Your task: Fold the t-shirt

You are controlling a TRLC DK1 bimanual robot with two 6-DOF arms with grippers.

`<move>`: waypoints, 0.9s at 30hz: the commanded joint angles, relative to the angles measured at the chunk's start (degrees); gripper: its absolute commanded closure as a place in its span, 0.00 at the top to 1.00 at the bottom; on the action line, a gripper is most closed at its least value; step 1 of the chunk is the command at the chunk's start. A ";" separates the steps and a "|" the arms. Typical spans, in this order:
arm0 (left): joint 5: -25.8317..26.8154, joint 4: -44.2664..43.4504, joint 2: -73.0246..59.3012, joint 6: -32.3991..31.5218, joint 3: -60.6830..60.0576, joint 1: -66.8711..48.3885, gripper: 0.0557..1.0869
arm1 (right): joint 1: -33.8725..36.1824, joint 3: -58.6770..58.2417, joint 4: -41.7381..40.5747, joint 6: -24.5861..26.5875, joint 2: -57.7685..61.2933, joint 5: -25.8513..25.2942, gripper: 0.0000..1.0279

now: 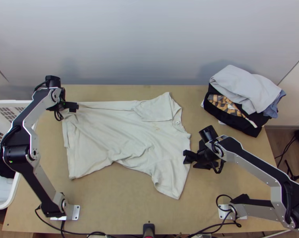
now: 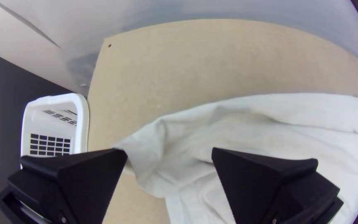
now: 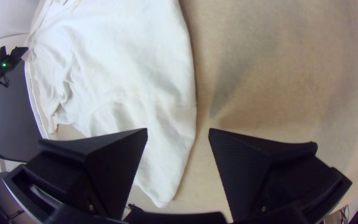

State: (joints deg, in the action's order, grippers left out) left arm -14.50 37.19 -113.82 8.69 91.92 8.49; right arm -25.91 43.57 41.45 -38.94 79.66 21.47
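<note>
Maybe folding starts now: the left end effector [image 1: 72, 107] and right end effector [image 1: 188, 156], both open, should next pinch the white cloth t-shirt [image 1: 109, 133], spread toward the wooden desk's [image 1: 125, 202] left edge.

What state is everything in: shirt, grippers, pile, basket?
Shirt: spread, wrinkled, far sleeve turned inward
Left gripper: jaws apart, at hem end
Right gripper: jaws apart, at collar end
Pile: stacked, grey garment topmost
Basket: upright, black cloth inside
</note>
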 commanded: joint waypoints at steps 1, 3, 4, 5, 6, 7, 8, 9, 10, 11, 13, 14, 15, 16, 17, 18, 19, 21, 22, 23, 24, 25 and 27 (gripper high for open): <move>-1.41 -0.71 0.35 0.80 -1.22 -1.55 0.96 | -0.28 -0.42 -0.93 1.94 0.59 0.06 0.67; -1.41 -0.54 0.35 0.80 -1.13 -1.81 0.96 | -0.37 -0.68 -1.20 2.11 0.50 0.06 0.62; -1.41 -0.28 0.44 0.72 -1.13 -1.99 0.95 | -0.37 -0.94 -1.99 2.38 0.32 -0.03 0.49; -1.32 -0.19 0.53 0.72 -1.13 -2.16 0.95 | -0.37 -1.38 -3.04 2.64 0.06 -0.03 0.38; -1.32 -0.10 0.53 0.63 -1.04 -2.16 0.95 | -0.37 -1.56 -3.66 2.64 -0.12 -0.03 0.30; -1.32 -0.01 0.53 0.63 -1.04 -2.25 0.95 | -0.37 -1.65 -3.75 2.73 -0.20 -0.03 0.27; -1.32 0.08 0.53 0.54 -1.04 -2.25 0.95 | -0.37 -1.82 -4.10 2.99 -0.20 -0.12 0.26; -1.32 0.52 0.53 0.63 -1.04 -2.34 0.95 | -0.37 -1.91 -4.71 2.99 -0.12 -0.12 0.26; -1.23 0.78 0.53 0.63 -0.95 -2.34 0.95 | -0.28 -1.91 -4.98 2.99 -0.03 -0.12 0.26; -1.23 0.87 0.53 0.63 -0.95 -2.34 0.95 | -0.19 -1.74 -4.98 2.99 0.15 -0.12 0.30; -1.23 0.95 0.53 0.45 -0.95 -2.25 0.95 | -0.02 -1.65 -4.98 2.99 0.32 -0.12 0.49; -1.23 1.04 0.53 0.45 -0.95 -2.25 0.95 | -0.02 -1.74 -4.98 3.08 0.32 -0.12 0.63; -1.23 1.04 0.44 0.45 -0.95 -2.16 0.95 | -0.10 -1.74 -4.98 3.34 0.23 -0.12 0.73; -1.23 1.04 0.44 0.45 -1.04 -2.16 0.95 | -0.10 -1.74 -4.98 3.52 0.15 -0.12 0.78; -1.23 1.04 0.44 0.45 -1.04 -2.16 0.95 | -0.10 -1.65 -4.98 3.52 0.15 -0.12 0.78; -1.23 1.04 0.44 0.45 -0.95 -2.16 0.95 | -0.10 -1.56 -4.98 3.52 0.15 -0.12 0.78; -1.23 1.04 0.44 0.45 -0.86 -2.16 0.95 | -0.19 -1.56 -4.98 3.69 0.06 -0.12 0.78; -1.23 1.04 0.44 0.45 -0.69 -2.16 0.95 | -0.72 -1.74 -4.98 4.22 0.15 -0.12 0.77; -1.23 1.04 0.44 0.45 -0.60 -2.16 0.95 | -1.16 -1.82 -5.06 4.57 0.23 -0.29 0.72; -1.23 1.04 0.44 0.45 -0.60 -2.08 0.95 | -1.42 -1.91 -5.15 4.84 0.32 -0.47 0.60; -1.23 1.04 0.44 0.45 -0.51 -2.08 0.95 | -1.60 -2.09 -5.86 4.92 0.23 -0.64 0.44; -1.23 1.13 0.44 0.45 -0.51 -1.99 0.95 | -1.77 -2.26 -6.82 4.92 0.15 -1.08 0.27; -1.05 2.27 0.09 0.01 -0.43 -1.81 0.95 | -2.39 -2.70 -8.67 5.28 -0.73 -2.93 0.03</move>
State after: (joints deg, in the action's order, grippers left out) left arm -15.70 38.20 -113.32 9.21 91.18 6.37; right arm -26.94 41.65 35.90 -34.59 79.81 20.80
